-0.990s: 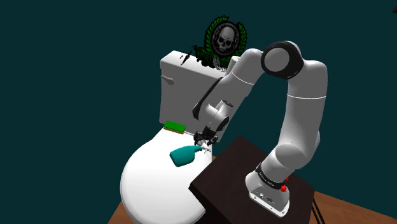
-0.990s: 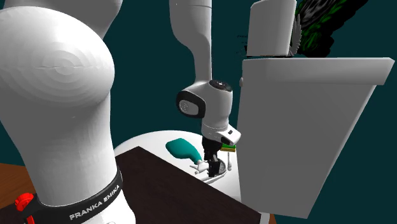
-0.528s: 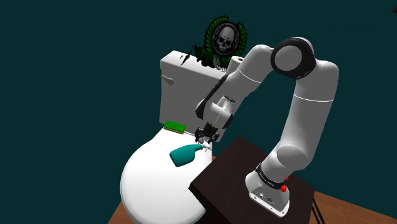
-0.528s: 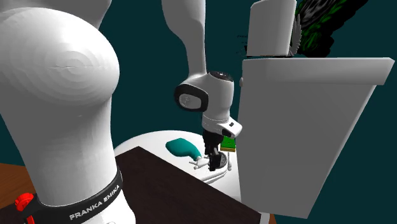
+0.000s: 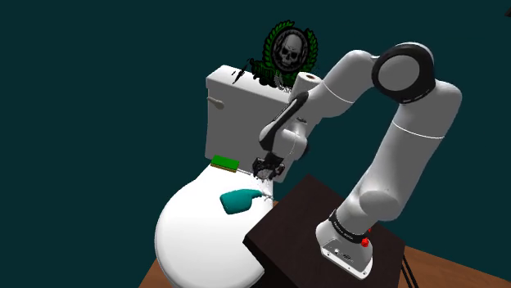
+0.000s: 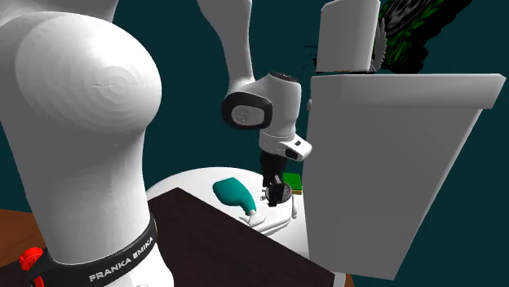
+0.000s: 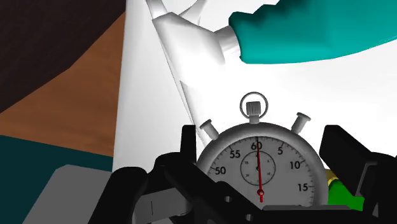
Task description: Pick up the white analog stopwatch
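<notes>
The stopwatch (image 7: 257, 168) has a white dial with black numerals, a red hand and a grey metal case with a ring on top. My gripper (image 7: 262, 159) is shut on the stopwatch, one black finger (image 7: 186, 151) on each side of the case. In the second exterior view the gripper (image 6: 275, 187) hangs a little above the white toilet lid (image 6: 192, 179), the stopwatch (image 6: 278, 195) clasped at its tips. From the shoulder view the gripper (image 5: 266, 168) is in front of the toilet tank (image 5: 237, 106).
A teal spray bottle (image 5: 237, 200) with a white nozzle lies on the round lid (image 5: 196, 237) just below the gripper. A small green object (image 5: 224, 162) rests at the tank's foot. A skull wreath (image 5: 288, 51) tops the tank. The dark stand (image 5: 295, 229) borders the lid.
The gripper has risen off the lid toward the tank with the stopwatch in it. The arm's elbow swung toward the shoulder view's right. The spray bottle shifted a little.
</notes>
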